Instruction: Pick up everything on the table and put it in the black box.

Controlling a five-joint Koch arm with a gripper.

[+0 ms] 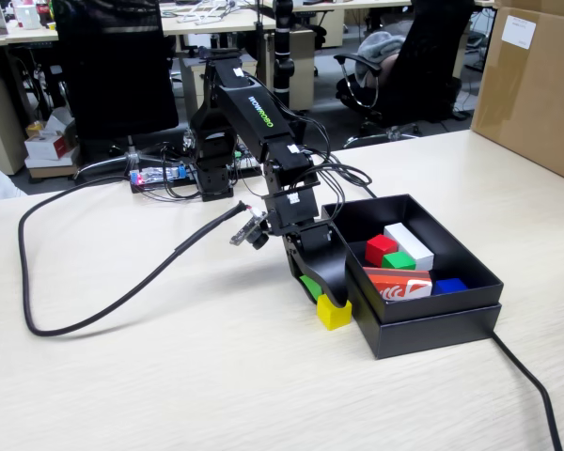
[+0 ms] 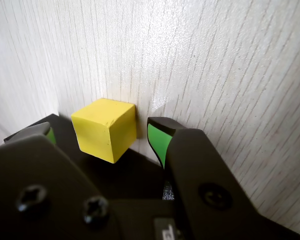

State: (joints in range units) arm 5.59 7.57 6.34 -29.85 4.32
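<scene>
The black, green-padded end effector (image 2: 100, 137) stands apart, straddling the small yellow foam-like cube (image 2: 106, 128) on the light wood-grain worktop (image 2: 215, 60). Off-centre closing could push it aside, against the shallow matte black cardboard box (image 1: 432, 319).

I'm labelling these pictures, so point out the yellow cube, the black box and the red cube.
yellow cube (image 2: 104, 130): wrist view, on its front face.
black box (image 1: 432, 324): fixed view, on its near outer wall.
red cube (image 1: 380, 247): fixed view, on its top face.
</scene>
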